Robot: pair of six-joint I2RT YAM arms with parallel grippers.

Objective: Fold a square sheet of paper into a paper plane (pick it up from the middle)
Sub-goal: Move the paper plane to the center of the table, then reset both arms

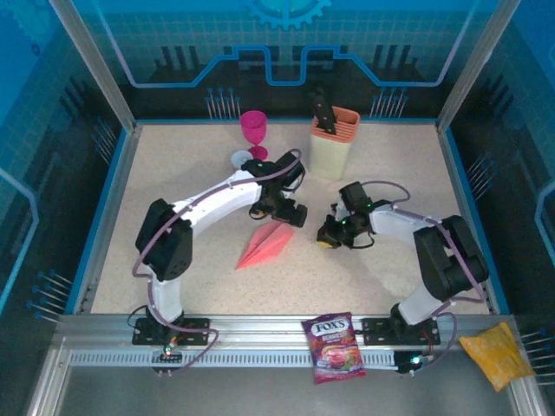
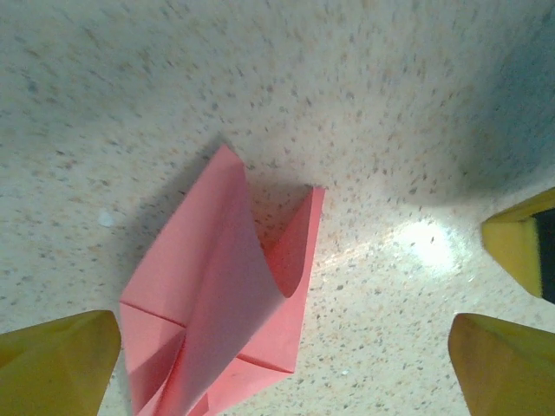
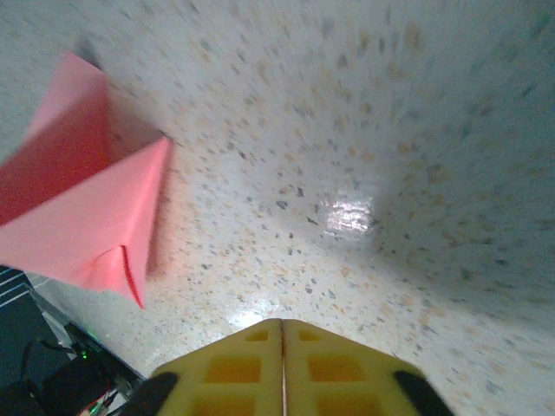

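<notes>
You find the paper plane (image 1: 267, 245) lying flat on the speckled table (image 1: 390, 173), about in the middle, between the two arms and a little nearer to the left one. The left gripper (image 1: 290, 213) hangs just above its wide rear end with the fingers (image 2: 61, 360) spread wide apart and nothing between them. In the left wrist view the paper plane (image 2: 217, 295) lies under this gap. The right gripper (image 1: 330, 234) is just beside the plane, apart from it, and its fingers (image 3: 234, 368) are pressed together on nothing. The folding looks finished to me, but one wing curls up from the body, so the creases are not sharp. Please treat the plane as very light, thin and soft. It will probably slide on the smooth table if you push it from the side, and a hard squeeze can crush it. I think the best place to hold is the centre crease at the middle, where the layers are thickest, with a gentle pinch.
</notes>
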